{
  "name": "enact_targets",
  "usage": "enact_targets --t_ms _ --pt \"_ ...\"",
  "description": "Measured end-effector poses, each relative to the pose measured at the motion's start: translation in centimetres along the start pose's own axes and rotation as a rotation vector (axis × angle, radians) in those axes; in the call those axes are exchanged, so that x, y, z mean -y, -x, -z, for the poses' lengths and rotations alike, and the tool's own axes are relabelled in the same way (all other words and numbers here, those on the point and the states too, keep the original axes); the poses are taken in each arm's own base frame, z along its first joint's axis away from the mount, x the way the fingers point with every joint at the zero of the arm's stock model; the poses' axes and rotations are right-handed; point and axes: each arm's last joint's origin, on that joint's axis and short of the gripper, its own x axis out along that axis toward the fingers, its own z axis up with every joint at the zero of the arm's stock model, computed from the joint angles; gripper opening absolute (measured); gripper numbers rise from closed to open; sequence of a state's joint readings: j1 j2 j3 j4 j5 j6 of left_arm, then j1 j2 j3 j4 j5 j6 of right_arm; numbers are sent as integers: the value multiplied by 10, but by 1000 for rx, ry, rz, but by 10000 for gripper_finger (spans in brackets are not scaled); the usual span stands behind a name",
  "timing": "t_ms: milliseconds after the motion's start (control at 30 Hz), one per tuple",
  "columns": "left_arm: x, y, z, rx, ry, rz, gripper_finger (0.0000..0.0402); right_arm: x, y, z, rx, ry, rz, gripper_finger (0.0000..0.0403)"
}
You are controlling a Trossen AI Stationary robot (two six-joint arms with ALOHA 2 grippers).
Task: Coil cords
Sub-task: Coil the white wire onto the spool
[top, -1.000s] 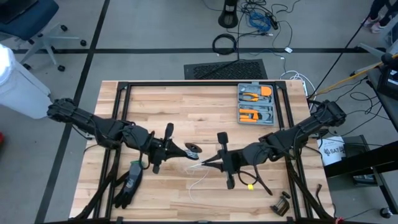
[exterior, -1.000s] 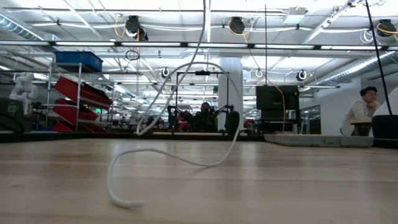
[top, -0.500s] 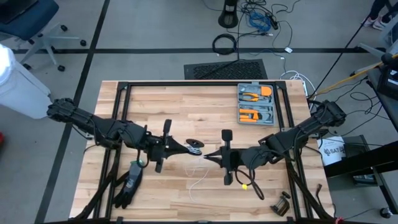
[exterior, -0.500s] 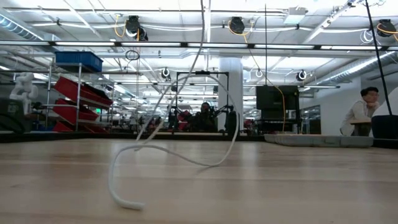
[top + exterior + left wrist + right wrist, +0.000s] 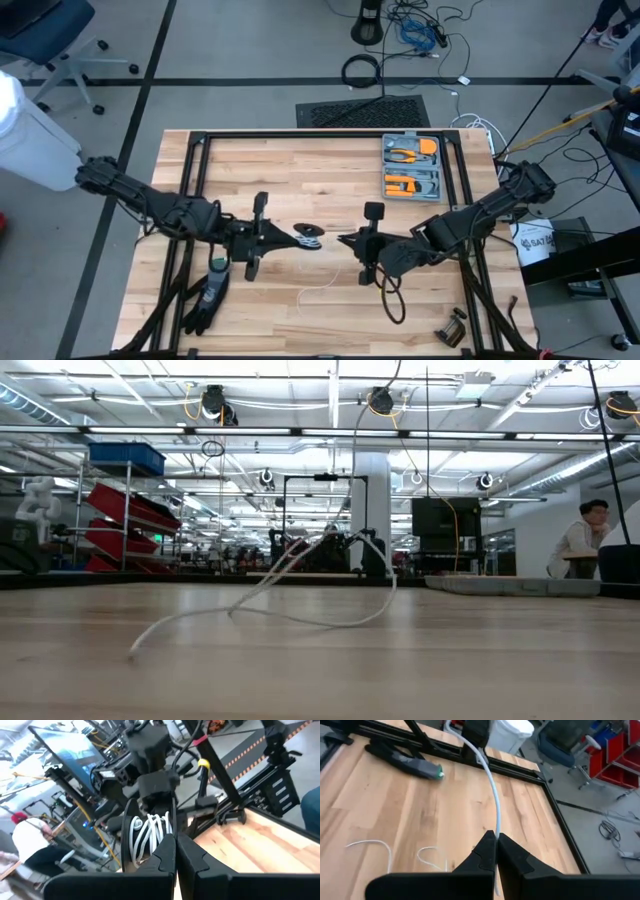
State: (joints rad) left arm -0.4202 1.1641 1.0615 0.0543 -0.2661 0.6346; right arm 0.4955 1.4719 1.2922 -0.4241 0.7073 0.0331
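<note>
The white cord is partly wound onto a small black spool at mid-table, held by my shut left gripper (image 5: 299, 239) (image 5: 175, 851). From the spool one strand (image 5: 493, 795) runs across to my right gripper (image 5: 345, 240) (image 5: 493, 838), shut on it a hand's width to the right. The cord's loose tail (image 5: 320, 292) (image 5: 260, 605) drops from there and lies in slack curves on the wooden table, its end (image 5: 132, 654) flat on the boards. My left gripper pinches the spool's rim (image 5: 152, 845) between its two fingertips, coming level from the table's left. The spool stands on edge above the fingertips, lifted clear of the table. My right gripper pinches a single strand of the cord (image 5: 494, 831) between its fingertips, slanting down from the table's right. The strand runs gently curved up to the spool, and the rest hangs down to the table.
An open case with orange tools (image 5: 412, 167) sits at the far right. A black glove (image 5: 207, 295) lies near the left front, a small dark part (image 5: 452, 327) at the right front. Black frame rails (image 5: 300, 134) border the table.
My right gripper has tipped its fingers downward and its tip has gone toward the far edge and a little right, along the cord. My left gripper has risen slightly. The tail's standing loop has sunk, and its end now lies flat, farther to the left in the low view.
</note>
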Motion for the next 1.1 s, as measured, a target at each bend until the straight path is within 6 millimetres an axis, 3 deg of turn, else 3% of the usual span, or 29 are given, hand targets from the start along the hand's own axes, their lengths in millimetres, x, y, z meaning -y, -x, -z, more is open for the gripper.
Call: enact_targets --t_ms 333,500,800,1100 --pt "4 27 -2 -104 24 35 1 1 48 -3 43 -35 -82 0" --pt "9 32 -4 -108 28 69 1 0 69 -3 86 -34 -40 0" --pt "15 35 -7 -96 20 102 1 -3 82 -3 118 -14 -25 0" --pt "19 36 -2 -141 31 155 1 -1 95 -26 242 11 -46 0"
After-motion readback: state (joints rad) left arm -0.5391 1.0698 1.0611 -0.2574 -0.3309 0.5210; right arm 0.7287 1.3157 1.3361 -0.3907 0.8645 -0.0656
